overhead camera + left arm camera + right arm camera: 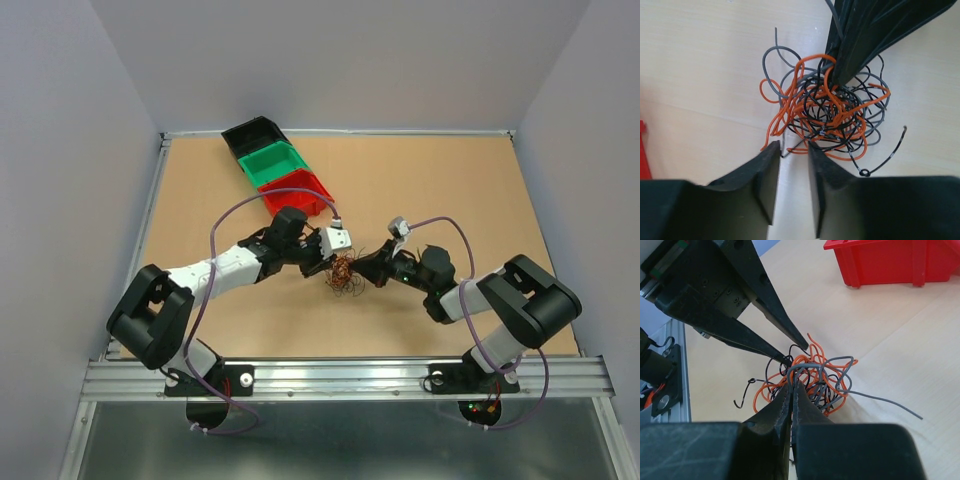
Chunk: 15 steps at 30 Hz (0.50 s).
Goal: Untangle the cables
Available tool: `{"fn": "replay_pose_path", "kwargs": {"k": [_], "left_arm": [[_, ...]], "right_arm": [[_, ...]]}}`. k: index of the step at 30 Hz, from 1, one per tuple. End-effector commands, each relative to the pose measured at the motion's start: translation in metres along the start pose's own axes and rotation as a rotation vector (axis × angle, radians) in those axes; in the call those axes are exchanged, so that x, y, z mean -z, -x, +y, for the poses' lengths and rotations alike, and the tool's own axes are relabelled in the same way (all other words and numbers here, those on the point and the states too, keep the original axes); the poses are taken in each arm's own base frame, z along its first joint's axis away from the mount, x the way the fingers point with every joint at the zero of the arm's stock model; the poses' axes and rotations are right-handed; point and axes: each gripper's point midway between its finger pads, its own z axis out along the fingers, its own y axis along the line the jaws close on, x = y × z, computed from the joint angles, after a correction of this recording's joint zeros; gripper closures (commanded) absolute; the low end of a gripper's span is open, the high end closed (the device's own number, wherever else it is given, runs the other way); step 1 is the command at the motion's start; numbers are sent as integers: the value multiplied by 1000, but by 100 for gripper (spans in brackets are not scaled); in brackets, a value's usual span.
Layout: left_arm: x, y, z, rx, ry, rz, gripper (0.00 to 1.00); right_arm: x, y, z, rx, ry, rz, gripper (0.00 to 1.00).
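Note:
The cables [345,273] are a small tangled ball of thin orange, black and grey wires lying mid-table. In the left wrist view the cables [830,110] lie just past my left gripper [792,147], which is open with a narrow gap; a black wire end lies between its tips. My right gripper [791,385] is shut, its tips pushed into the near side of the cables [815,377], with a grey wire looping out of them. In the top view the left gripper [330,263] and the right gripper [362,270] face each other across the ball.
A black bin [255,137], a green bin [275,163] and a red bin [297,192] stand in a row at the back left, the red one [895,260] nearest the left arm. A loose grey wire end [890,405] trails over the table.

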Motion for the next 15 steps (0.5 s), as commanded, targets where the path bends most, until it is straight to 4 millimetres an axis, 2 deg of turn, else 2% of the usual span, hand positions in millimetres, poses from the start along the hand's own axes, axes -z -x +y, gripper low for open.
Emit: {"fn": "replay_pose_path", "kwargs": {"k": [1, 3, 4, 9, 11, 15], "left_arm": [[-1, 35, 14, -69, 82, -68, 75], [-2, 38, 17, -66, 117, -75, 87], [-2, 38, 22, -69, 152, -71, 100], [5, 35, 29, -69, 212, -69, 100], [17, 48, 35, -79, 267, -119, 100], [42, 50, 51, -54, 403, -161, 100]], "right_arm": [[2, 64, 41, 176, 156, -249, 99], [2, 64, 43, 174, 166, -250, 100], [3, 64, 44, 172, 170, -250, 99], [2, 66, 43, 153, 165, -257, 99], [3, 67, 37, 134, 125, -270, 99], [4, 67, 17, 94, 8, -279, 100]]}}
